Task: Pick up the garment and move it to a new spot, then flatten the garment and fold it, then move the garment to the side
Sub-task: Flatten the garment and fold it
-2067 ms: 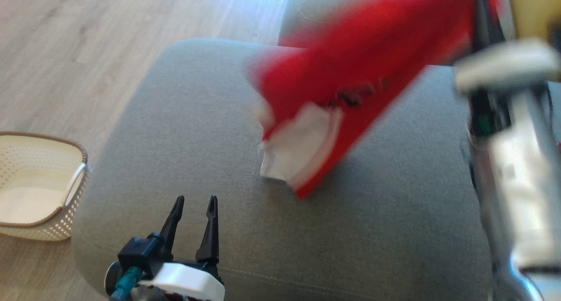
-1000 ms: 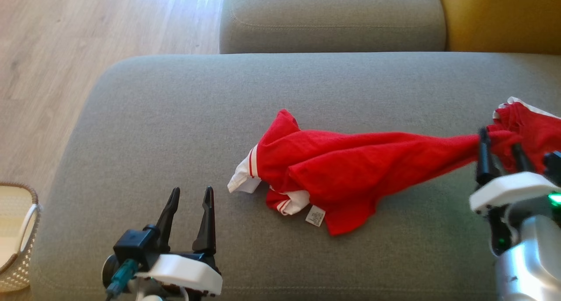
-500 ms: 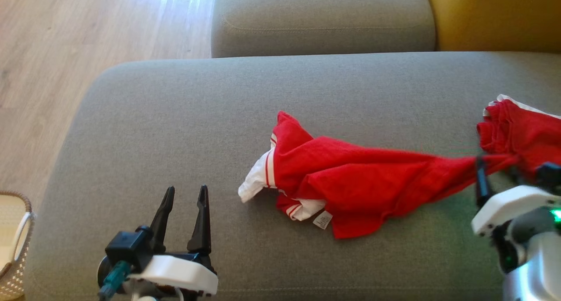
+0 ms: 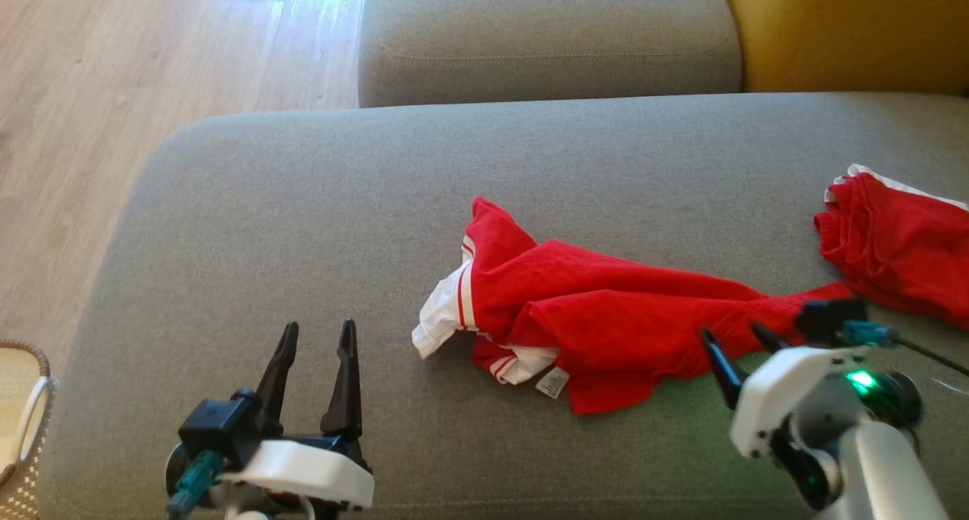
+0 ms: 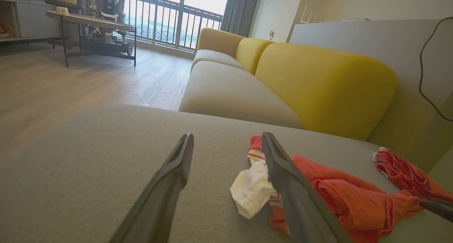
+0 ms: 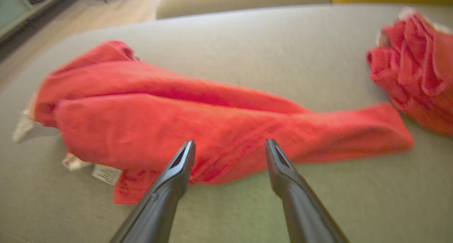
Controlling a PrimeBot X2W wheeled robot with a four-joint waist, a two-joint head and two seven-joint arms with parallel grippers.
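The red garment [image 4: 606,316] with a white sleeve lies crumpled and stretched rightward across the grey cushion [image 4: 303,202]. It appears again in the left wrist view [image 5: 339,197] and the right wrist view [image 6: 170,112]. My right gripper [image 4: 733,337] is open, just in front of the garment's right half and apart from it; in its own view [image 6: 230,143] the cloth lies beyond the fingertips. My left gripper [image 4: 314,334] is open and empty, left of the white sleeve [image 5: 251,190], with its fingers spread in its own view [image 5: 226,137].
A second red cloth [image 4: 901,240] lies bunched at the cushion's right, close to the garment's tail. A woven basket [image 4: 23,399] stands on the wooden floor at the lower left. Another grey seat [image 4: 545,43] and a yellow backrest [image 4: 848,35] lie behind.
My right gripper has let go of the garment's right end and drawn back and left toward the near edge. The tail now rests on the cushion. The left gripper has stayed put.
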